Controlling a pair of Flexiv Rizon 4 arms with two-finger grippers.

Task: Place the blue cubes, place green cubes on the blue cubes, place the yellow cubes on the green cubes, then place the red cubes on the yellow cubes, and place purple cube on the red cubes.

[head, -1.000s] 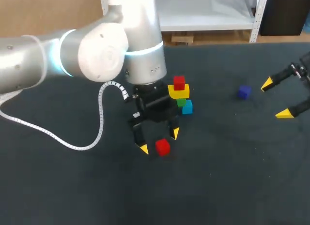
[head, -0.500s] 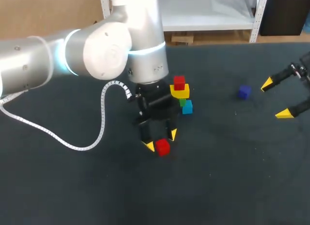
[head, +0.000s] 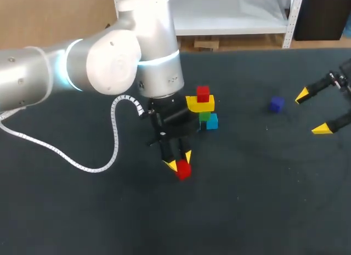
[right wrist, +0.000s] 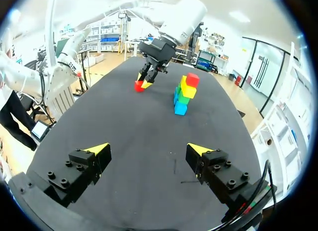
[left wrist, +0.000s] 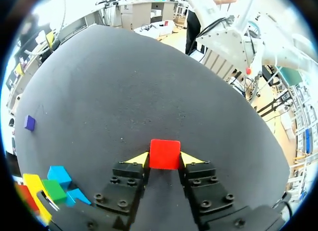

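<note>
The tabletop [head: 263, 200] is seen in plain dark charcoal. A bright red cube [head: 184, 170] is framed by the yellow tips of the black left pincer [left wrist: 165, 159]. The same black and yellow are worn by the right pincer [right wrist: 148, 149]. The stack is coloured, from the top down, with a second red cube [head: 203, 94], yellow cubes [head: 201, 104], a green cube [head: 204, 116] and light blue cubes [head: 212, 122]. A lone cube [head: 276, 104] is coloured purple-blue. The left arm [head: 33, 68] is finished in silver-grey with a glowing pale blue ring.

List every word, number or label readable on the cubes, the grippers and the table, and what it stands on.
None can be read. The loose red cube, the stack of blue, green, yellow and red cubes, the small purple cube, the left gripper, the right gripper and the dark table show no legible print.
</note>
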